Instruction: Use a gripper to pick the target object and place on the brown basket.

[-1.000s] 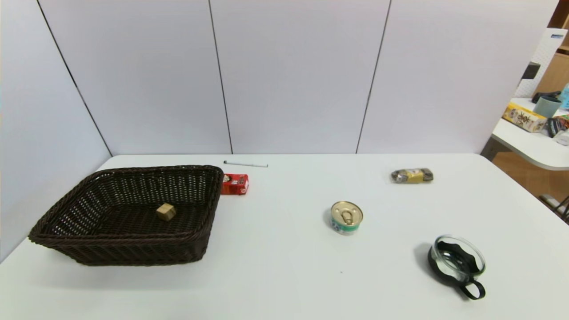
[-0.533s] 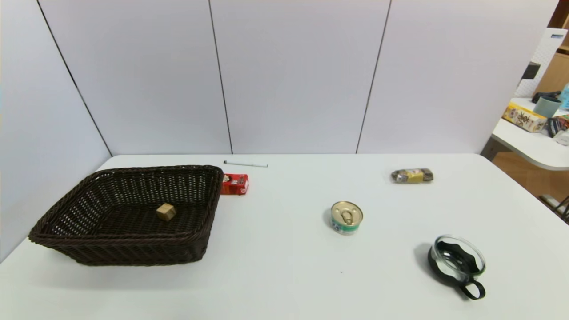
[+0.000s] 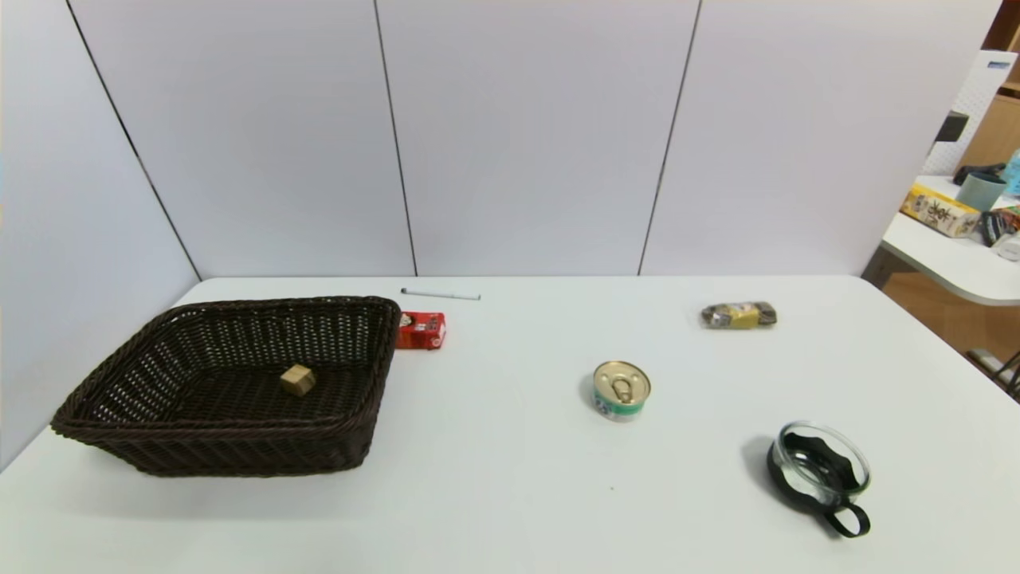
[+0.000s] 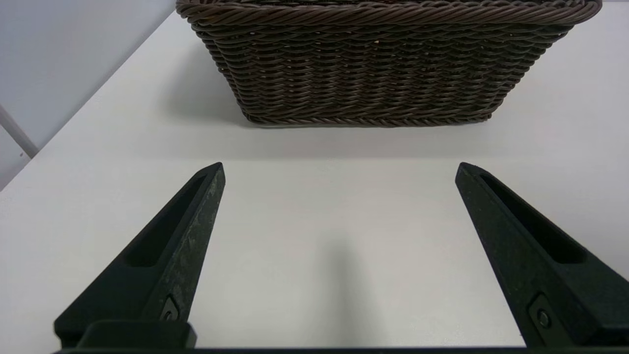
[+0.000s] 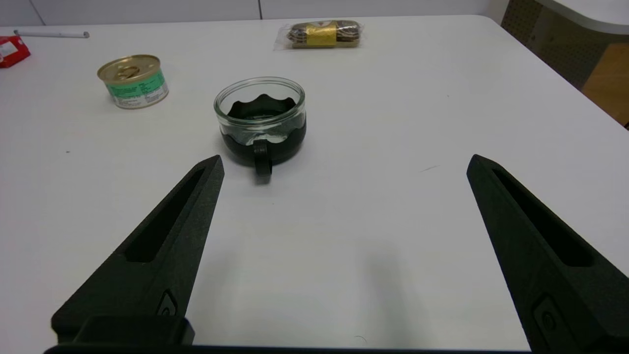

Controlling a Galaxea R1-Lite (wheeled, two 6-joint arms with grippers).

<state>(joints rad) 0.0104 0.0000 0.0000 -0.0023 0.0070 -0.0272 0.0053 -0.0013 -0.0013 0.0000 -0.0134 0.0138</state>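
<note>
the wooden cube (image 3: pixel 297 379) lies on the floor of the brown basket (image 3: pixel 119 375), near its middle and clear of the walls, so the placing step looks done and the task seems to be at its very end. neither arm shows in the head view; both are pulled back to the near side of the table (image 3: pixel 510 494).

the left gripper (image 4: pixel 339 169) sits low over bare tabletop just in front of the basket's near wall (image 4: pixel 378 73), its two fingers spread wide with nothing between them. the right gripper (image 5: pixel 344 164) is likewise spread and empty, facing a glass cup (image 5: pixel 260 120) with a tin can (image 5: pixel 132 81) and a wrapped snack (image 5: pixel 322 33) farther off.

from the left wrist view the cube is hidden behind the wicker, so whether it lies quite flat is hard to say; in the head view it looks settled.

the next move probably calls for little: keep both arms clear of the basket and leave the red packet (image 3: pixel 420 330) and pen (image 3: pixel 440 294) untouched.
</note>
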